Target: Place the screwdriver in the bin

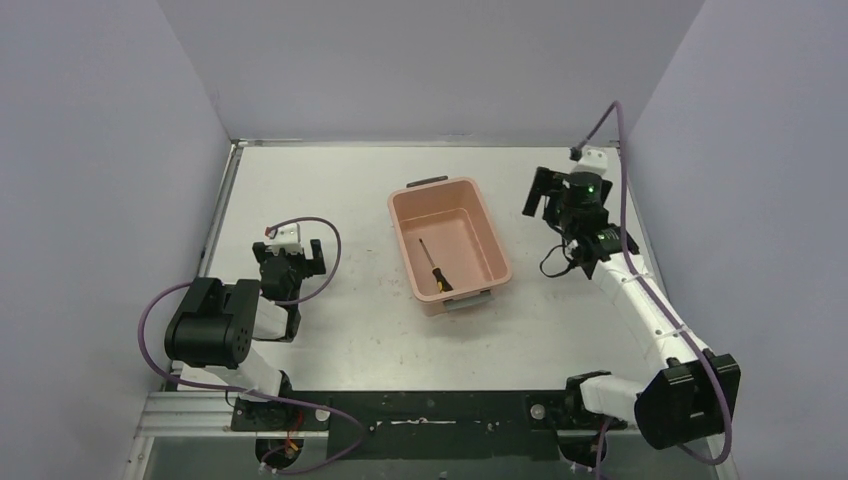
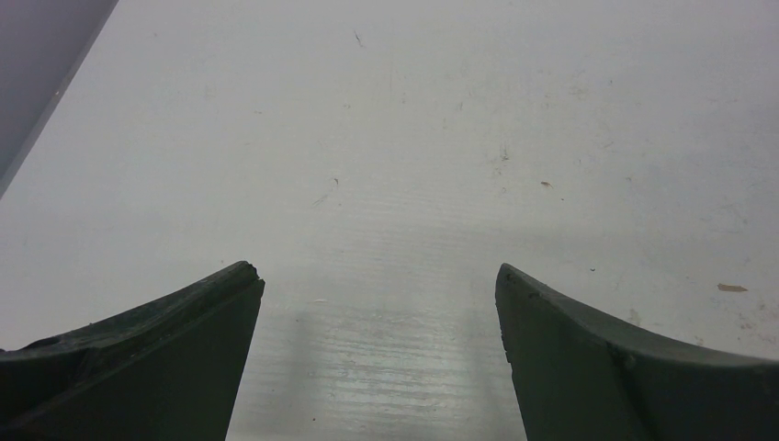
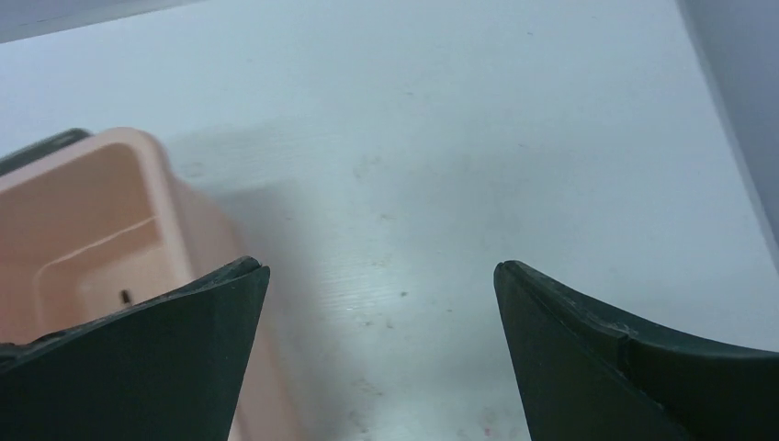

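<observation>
The salmon-pink bin (image 1: pixel 493 232) stands in the middle of the table. Inside it, on the floor, lies the screwdriver (image 1: pixel 434 268), its black-and-yellow handle towards the near end. My right gripper (image 1: pixel 540 195) hangs to the right of the bin, apart from it, open and empty. The right wrist view shows its jaws (image 3: pixel 379 268) spread wide over bare table, with a corner of the bin (image 3: pixel 101 211) at the left. My left gripper (image 1: pixel 289 250) rests at the left of the table, far from the bin. Its jaws (image 2: pixel 378 276) are also open, with nothing between them.
Grey walls close in the table at the left, back and right. A purple cable (image 1: pixel 330 255) loops beside the left wrist, and another one (image 1: pixel 610 120) rises above the right wrist. The arm bases sit at the near edge.
</observation>
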Action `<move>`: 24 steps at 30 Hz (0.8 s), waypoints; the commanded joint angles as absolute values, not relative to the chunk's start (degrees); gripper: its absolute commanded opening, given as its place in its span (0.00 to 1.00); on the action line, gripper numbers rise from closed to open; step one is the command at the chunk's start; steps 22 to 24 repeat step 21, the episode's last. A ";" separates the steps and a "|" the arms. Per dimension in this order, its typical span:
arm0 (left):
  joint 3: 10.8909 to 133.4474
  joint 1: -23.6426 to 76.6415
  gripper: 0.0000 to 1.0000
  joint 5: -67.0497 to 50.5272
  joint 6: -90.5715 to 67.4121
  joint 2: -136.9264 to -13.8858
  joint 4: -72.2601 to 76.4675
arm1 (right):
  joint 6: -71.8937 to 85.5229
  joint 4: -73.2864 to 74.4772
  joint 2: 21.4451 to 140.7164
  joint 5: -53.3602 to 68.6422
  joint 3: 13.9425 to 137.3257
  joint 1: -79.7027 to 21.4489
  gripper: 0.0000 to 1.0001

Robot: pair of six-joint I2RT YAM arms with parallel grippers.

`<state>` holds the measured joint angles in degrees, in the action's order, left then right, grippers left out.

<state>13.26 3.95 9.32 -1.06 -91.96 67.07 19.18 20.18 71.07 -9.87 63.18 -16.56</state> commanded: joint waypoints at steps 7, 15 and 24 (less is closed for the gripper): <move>14.59 3.60 0.97 8.93 -1.58 -92.44 69.34 | 11.10 -19.92 58.58 -4.91 30.73 -1.08 1.00; 14.67 3.60 0.97 8.95 -1.67 -92.37 69.31 | 8.88 -45.57 58.58 -3.88 11.90 -0.32 1.00; 14.68 3.60 0.97 8.92 -1.60 -92.37 69.24 | 8.88 -46.49 59.99 -3.95 11.21 -0.29 1.00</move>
